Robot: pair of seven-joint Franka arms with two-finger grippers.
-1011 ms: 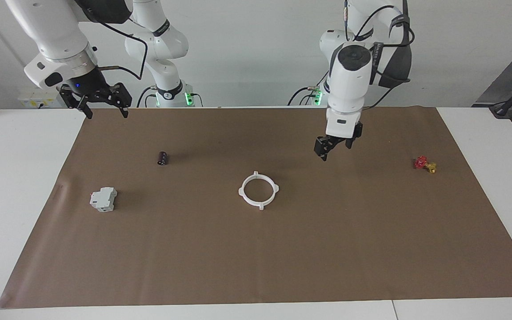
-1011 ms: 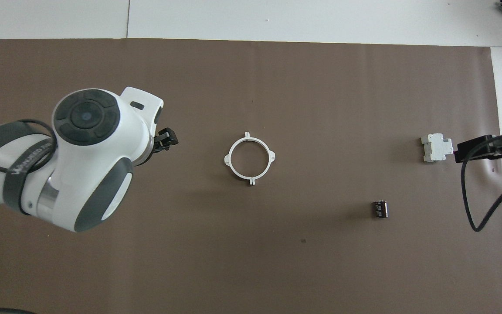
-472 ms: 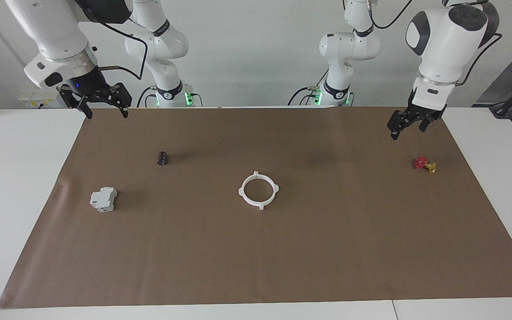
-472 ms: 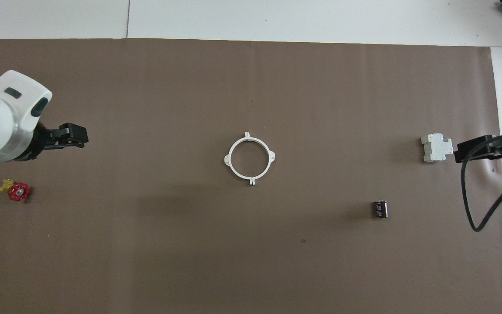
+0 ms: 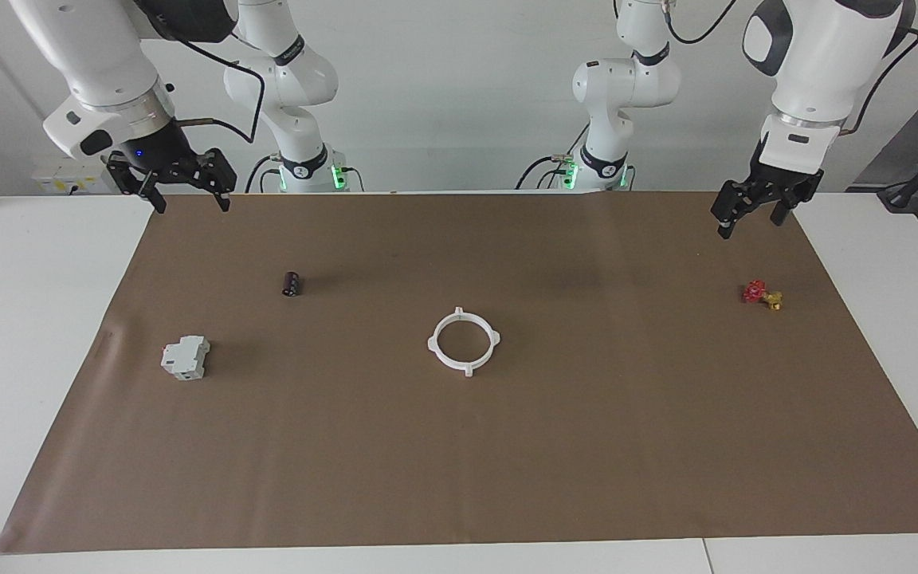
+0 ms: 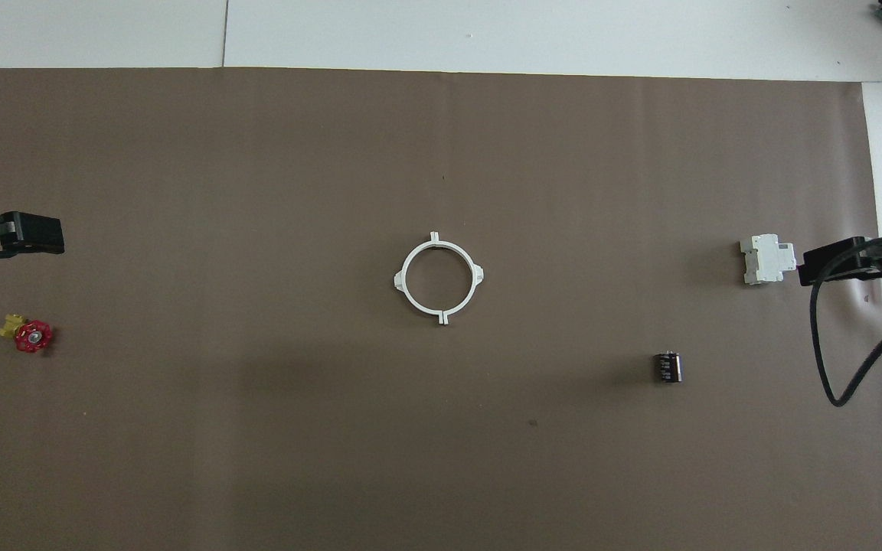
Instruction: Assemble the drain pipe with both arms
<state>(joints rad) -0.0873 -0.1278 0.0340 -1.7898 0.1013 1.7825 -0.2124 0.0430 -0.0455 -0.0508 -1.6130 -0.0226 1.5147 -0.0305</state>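
My right fingers (image 5: 186, 195) hang spread apart over the desk's (image 5: 45, 335) mat edge; my left fingers (image 5: 750, 214), apart or together I cannot tell, have swung out above the valve (image 5: 762, 294). The drain pipe (image 5: 464, 341) lies joined mid-mat, at eight o'clock from them. No readable writing.

Assembled drain pipe (image 6: 439, 278) ring lies flat mid-mat (image 6: 257, 191).
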